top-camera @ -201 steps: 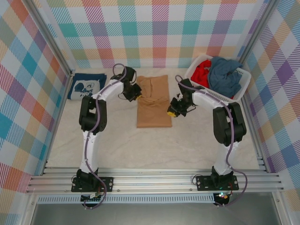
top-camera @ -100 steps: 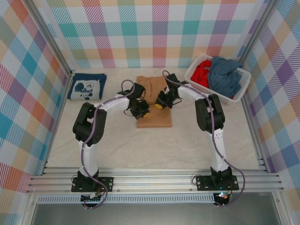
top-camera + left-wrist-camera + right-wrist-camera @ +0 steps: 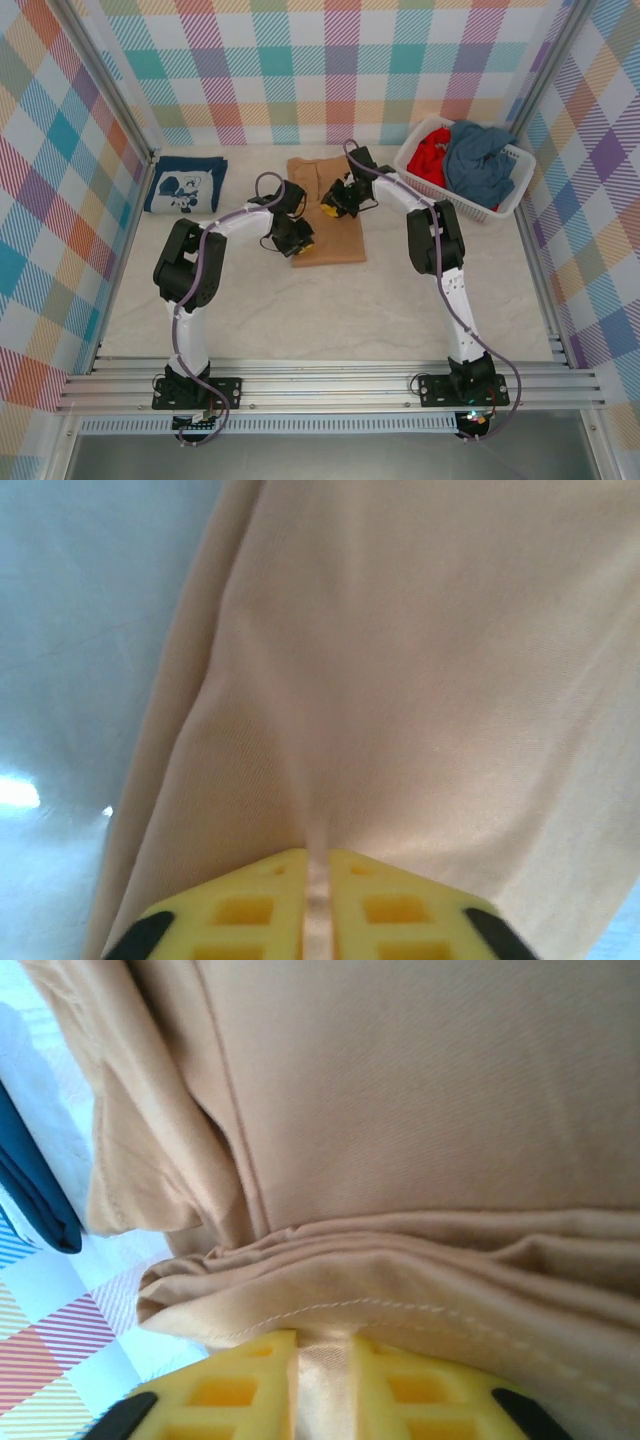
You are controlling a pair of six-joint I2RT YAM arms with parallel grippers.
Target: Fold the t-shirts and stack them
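Tan t-shirt [image 3: 338,242] is laid flat on the surface [image 3: 300,320] just left of the basket [image 3: 412,142], folded down to a rough rectangle. It is gripped at two spots. The left fingers [image 3: 300,244] are clamped on the edge farthest from the basket, near the front corner. The right fingers [image 3: 331,208] are clamped around mid-length, near the middle of the shirt's width. In the left wrist view the yellow fingers [image 3: 250,910] are seen almost together, with a thin ridge of tan cloth [image 3: 400,680] pinched between them. In the right wrist view a bunched, stitched hem [image 3: 420,1290] is held between the fingers [image 3: 240,1385], several layers deep. Red t-shirt [image 3: 430,156] and grey-blue t-shirt [image 3: 482,160] are heaped loose inside the basket, with the red one on its left side. Navy t-shirt [image 3: 185,184] is parked folded, white graphic up, well left of the basket, past the tan one.
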